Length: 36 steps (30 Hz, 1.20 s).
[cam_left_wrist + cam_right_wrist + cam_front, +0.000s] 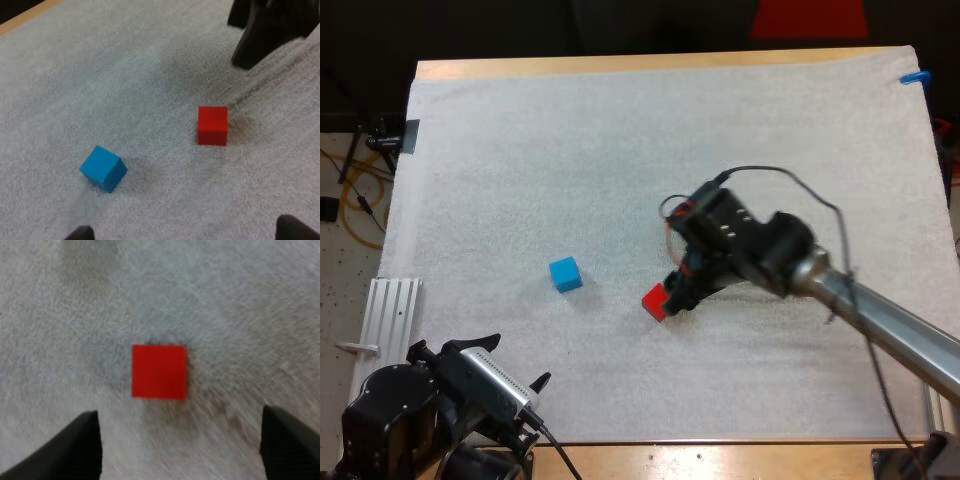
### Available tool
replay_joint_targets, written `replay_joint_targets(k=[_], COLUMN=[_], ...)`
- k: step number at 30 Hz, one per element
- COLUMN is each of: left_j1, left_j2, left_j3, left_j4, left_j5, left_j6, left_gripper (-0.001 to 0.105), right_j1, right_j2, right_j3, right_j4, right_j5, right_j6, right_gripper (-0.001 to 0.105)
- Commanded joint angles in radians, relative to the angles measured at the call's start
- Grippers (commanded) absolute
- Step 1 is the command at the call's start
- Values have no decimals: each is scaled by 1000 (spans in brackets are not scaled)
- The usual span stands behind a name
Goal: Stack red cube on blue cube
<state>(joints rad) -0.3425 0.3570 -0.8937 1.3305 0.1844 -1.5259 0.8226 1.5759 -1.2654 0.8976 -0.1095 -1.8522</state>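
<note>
The red cube (655, 301) lies on the white mat, with the blue cube (565, 273) a short way to its left. My right gripper (680, 290) hovers just over the red cube's right side. In the right wrist view its fingers (75, 450) stand wide apart and the red cube (159, 371) sits on the mat ahead of the gap, untouched. My left gripper (515, 362) rests open near the table's front left. Its wrist view takes in the blue cube (103, 168), the red cube (212, 125) and, beyond them, the right gripper (265, 30).
A ribbed metal rail (390, 310) lies off the mat's left edge. The white mat (620, 150) stretches bare behind and around the cubes. The table's wooden front edge (720, 455) runs close below the left arm.
</note>
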Motion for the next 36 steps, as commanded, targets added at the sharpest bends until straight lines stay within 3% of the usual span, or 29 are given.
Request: replay_joint_targets(k=[1, 9, 14, 21, 24, 26, 31, 36], left_j1=[-3, -3, -3, -3, -3, -3, -3, -3], left_j2=[1, 1, 1, 1, 1, 1, 1, 1], left_j3=[-7, -7, -7, -7, -7, -7, -7, -7], left_j4=[2, 2, 2, 2, 2, 2, 2, 4], left_j5=[-1, -1, -1, -1, -1, -1, -1, -1], left_j6=[5, 5, 5, 5, 5, 5, 5, 5], left_gripper=[67, 67, 67, 67, 67, 67, 67, 67], right_j1=[19, 68, 64, 64, 64, 64, 64, 64], right_j2=[30, 190, 249, 304, 318, 318, 316, 288], right_j3=[-14, -15, -15, -15, -15, -15, -41, -140], right_j4=[-7, -36, -110, -133, -133, -136, -99, -19], right_j5=[-6, 3, 84, 80, 71, 68, 68, 68], right_j6=[10, 46, 47, 61, 60, 60, 60, 60], right_gripper=[64, 64, 64, 64, 54, 37, 12, 7])
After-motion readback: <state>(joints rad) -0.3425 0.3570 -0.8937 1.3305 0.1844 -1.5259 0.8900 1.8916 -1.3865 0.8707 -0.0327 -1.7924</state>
